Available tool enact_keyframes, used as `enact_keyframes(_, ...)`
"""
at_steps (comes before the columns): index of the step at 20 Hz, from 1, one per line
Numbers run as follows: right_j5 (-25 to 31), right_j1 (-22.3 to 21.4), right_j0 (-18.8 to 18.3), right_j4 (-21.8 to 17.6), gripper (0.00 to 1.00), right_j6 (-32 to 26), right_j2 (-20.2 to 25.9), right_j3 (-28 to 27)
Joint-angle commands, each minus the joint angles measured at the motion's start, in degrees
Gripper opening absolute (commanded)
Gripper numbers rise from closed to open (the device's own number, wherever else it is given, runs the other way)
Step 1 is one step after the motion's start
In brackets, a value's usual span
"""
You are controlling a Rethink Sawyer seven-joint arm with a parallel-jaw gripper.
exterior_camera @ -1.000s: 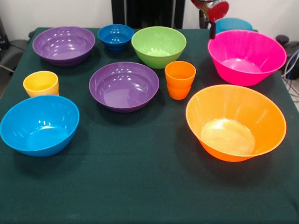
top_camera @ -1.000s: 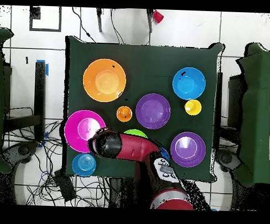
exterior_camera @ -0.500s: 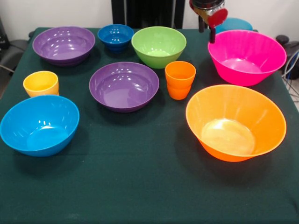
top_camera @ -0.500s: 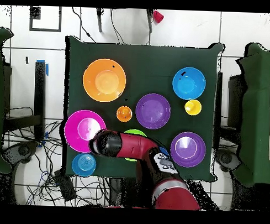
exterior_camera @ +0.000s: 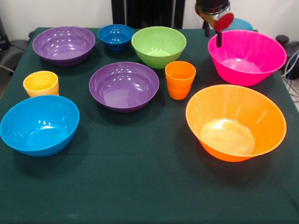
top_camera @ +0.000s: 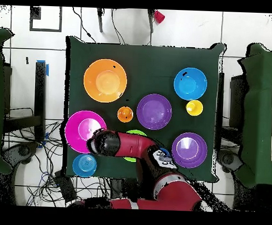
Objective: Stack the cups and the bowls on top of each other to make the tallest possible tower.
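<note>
End effector [exterior_camera: 213, 33] hovers at pink bowl's [exterior_camera: 252, 58] rim.

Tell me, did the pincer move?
Yes. In the front view, the pincer came down and right, over the pink bowl's rim.

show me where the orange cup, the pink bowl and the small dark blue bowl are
orange cup [exterior_camera: 180, 80]: front view, on its outer side wall.
pink bowl [exterior_camera: 252, 49]: front view, on its inner far wall.
small dark blue bowl [exterior_camera: 115, 35]: front view, on its inside.
</note>
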Motion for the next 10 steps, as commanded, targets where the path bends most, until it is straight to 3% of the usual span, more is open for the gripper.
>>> enact_keyframes(1, -2.74, -0.09, -1.44, -0.98, 1.0, -1.23, 6.57, -1.47)
enact_keyframes(10, -8.15, 3.99, -0.47, -3.25, 1.0, -0.47, 5.51, -2.27)
